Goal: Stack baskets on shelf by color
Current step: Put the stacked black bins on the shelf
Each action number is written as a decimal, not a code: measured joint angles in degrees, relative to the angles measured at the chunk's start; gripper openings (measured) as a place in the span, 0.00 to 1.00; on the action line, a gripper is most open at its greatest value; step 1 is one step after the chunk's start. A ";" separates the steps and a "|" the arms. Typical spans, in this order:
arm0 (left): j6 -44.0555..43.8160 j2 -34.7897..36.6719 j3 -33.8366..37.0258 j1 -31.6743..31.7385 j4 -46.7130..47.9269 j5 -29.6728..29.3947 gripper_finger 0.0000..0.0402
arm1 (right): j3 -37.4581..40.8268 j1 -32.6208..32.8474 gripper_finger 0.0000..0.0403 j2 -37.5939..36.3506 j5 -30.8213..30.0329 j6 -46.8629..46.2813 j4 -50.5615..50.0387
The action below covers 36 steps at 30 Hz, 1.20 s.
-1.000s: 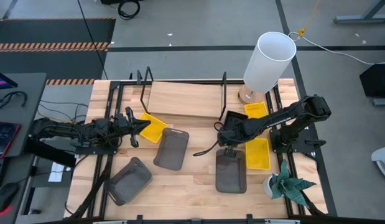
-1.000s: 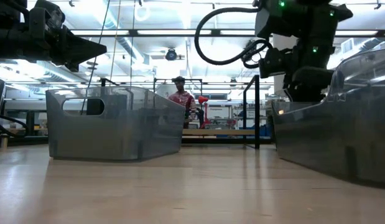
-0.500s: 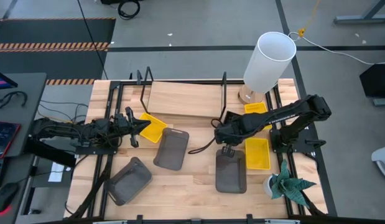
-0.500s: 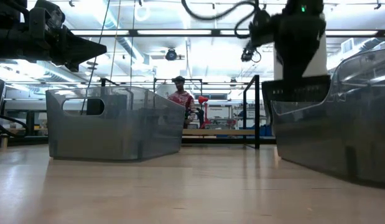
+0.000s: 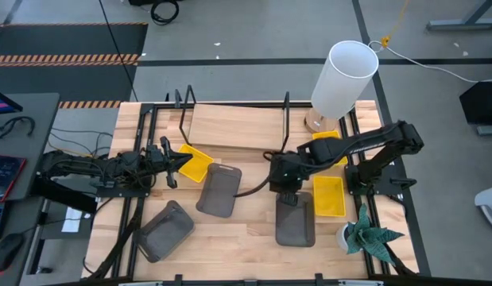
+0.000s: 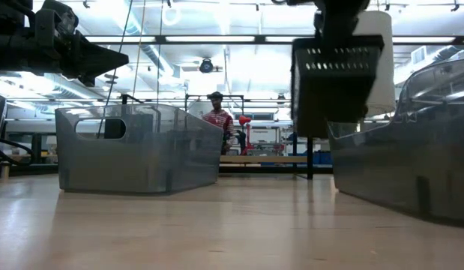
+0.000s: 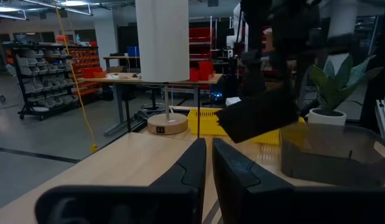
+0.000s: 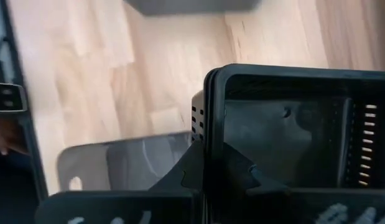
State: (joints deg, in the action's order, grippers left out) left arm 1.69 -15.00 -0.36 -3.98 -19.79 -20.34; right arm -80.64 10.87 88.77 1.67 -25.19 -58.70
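My right gripper (image 8: pixel 208 163) is shut on a black slotted basket (image 6: pixel 336 82), which hangs high above the table, over the near-right grey basket (image 5: pixel 296 220). The shelf (image 5: pixel 234 127), a pale board between black uprights, stands at the far middle. My left gripper (image 7: pixel 209 155) waits shut and level at the table's left, its tips by a yellow basket (image 5: pixel 195 163). Another grey basket (image 5: pixel 219 189) sits on the table at the middle and a third (image 5: pixel 164 230) at the near left. Two yellow baskets (image 5: pixel 328 195) (image 5: pixel 327 141) lie at the right. My right gripper holds the black basket by one wall at its rim (image 8: pixel 208 118), one finger inside the basket and one outside. The fingers come from above, slanting steeply down. The basket is lifted clear of the table and hangs tilted below the gripper.
A white cylindrical lamp (image 5: pixel 345 77) on a round wooden foot stands at the far right beside the shelf. A potted plant (image 5: pixel 369 234) sits at the near right corner. In the low view a person (image 6: pixel 217 116) shows in the room beyond the table.
My right gripper has risen and drawn a little toward the table's left, tipping less steeply, and has taken the black basket with it. The basket, low behind the right grey basket a second ago, now hangs clear above the table.
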 joint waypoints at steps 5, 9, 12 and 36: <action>0.00 0.00 0.00 -0.01 0.00 0.00 0.07 | -2.74 -0.82 0.07 0.00 -0.08 4.65 2.63; 0.00 0.00 0.01 0.00 -0.01 0.00 0.08 | -2.85 -2.87 0.07 0.00 -0.06 7.37 5.85; 0.00 0.00 0.01 -0.01 0.00 0.00 0.09 | -2.85 -4.76 0.07 0.38 -0.10 9.48 6.18; 0.00 -0.10 0.00 0.01 0.07 0.00 0.10 | -2.87 -22.09 0.07 15.06 -10.99 32.92 11.47</action>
State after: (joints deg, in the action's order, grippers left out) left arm 1.69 -15.11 -0.36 -3.97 -19.73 -20.34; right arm -83.50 -11.22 103.83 -9.32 7.73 -47.23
